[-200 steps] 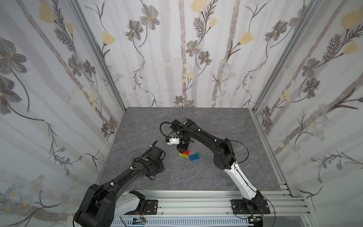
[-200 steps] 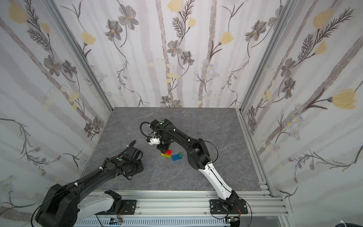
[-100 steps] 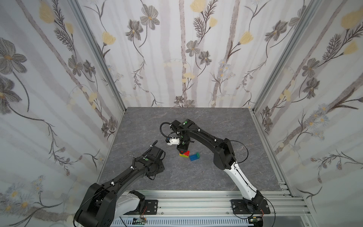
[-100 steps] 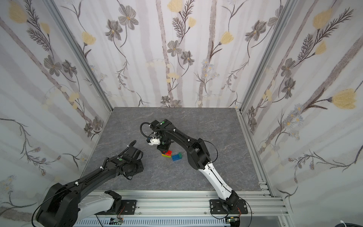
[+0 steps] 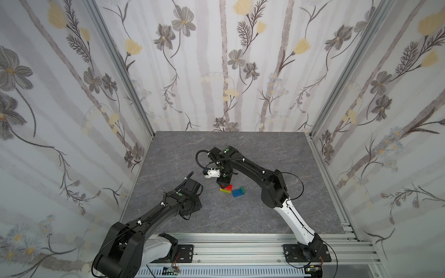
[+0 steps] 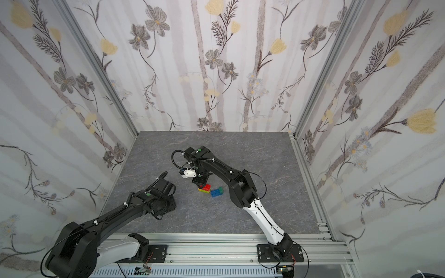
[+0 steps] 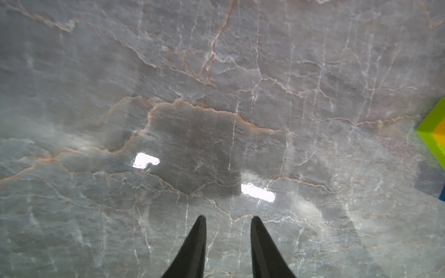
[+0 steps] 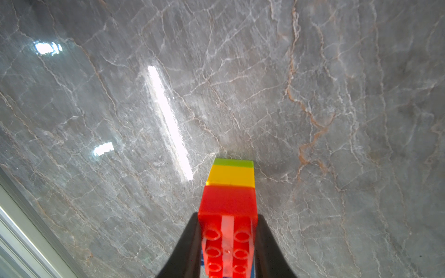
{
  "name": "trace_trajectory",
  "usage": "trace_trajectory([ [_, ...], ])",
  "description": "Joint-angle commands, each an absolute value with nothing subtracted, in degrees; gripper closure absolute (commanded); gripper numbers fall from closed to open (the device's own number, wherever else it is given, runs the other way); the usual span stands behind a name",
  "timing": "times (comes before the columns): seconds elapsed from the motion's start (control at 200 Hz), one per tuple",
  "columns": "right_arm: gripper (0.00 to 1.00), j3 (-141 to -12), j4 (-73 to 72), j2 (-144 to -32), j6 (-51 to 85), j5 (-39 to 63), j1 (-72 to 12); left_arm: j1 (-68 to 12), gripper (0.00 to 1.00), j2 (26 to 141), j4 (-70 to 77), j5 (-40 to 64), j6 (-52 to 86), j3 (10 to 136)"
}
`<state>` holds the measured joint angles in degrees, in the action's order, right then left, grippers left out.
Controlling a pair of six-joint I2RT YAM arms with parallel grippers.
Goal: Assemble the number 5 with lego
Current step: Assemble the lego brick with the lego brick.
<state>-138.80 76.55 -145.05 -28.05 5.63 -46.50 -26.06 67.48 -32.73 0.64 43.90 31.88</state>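
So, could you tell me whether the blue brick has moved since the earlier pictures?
No. In a top view the blue brick sits equally far from the front rail as before.

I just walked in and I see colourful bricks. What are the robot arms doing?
They are building a number 5 from lego. The right claw is shut on the red brick topping a small stack, with a yellow brick and a lime-green brick under it, apparently standing on the table. A blue brick with a dark-green brick beside it lies nearby, not yet added. The left claw is open and empty over the table.
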Motion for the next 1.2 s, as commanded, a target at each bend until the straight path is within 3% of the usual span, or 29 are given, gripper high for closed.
trace_trajectory([
  [0.0,0.92,-138.4,77.8,-146.7,-28.3,3.9,-46.6,-26.0,0.68,67.5,-32.9,0.3,43.7,32.2],
  [0.365,0.9,-138.9,77.5,-146.7,-27.5,2.8,-46.7,-25.9,0.68,67.0,-32.9,0.2,44.0,31.6],
  [0.53,0.65,-139.1,77.2,-144.8,-26.9,1.9,-46.5,-25.9,0.68,67.1,-32.4,0.4,44.0,31.7],
  [0.769,0.52,-139.6,77.1,-142.1,-25.4,4.5,-46.4,-25.9,0.68,67.4,-31.4,0.9,44.4,31.2],
  [1.194,0.54,-141.9,76.7,-143.8,-22.1,7.6,-46.6,-25.9,0.68,66.3,-31.5,1.1,45.1,30.3],
])
